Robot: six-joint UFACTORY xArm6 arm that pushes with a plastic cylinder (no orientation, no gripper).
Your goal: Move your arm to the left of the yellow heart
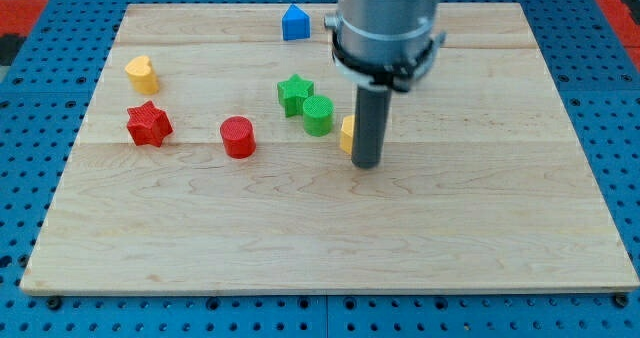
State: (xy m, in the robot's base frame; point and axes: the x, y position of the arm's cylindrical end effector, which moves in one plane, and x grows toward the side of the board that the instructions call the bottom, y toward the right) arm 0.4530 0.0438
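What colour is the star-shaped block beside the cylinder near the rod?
Green: the star touches the green cylinder, camera view.

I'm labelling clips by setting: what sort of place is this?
Probably a robotics lab bench. A wooden board lies on blue perforated matting, small printed blocks like the yellow heart are scattered on it, and my tip rests beside a half-hidden yellow block.

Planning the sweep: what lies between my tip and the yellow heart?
In the camera view, between my tip and the yellow heart stand the green cylinder, green star and red cylinder.
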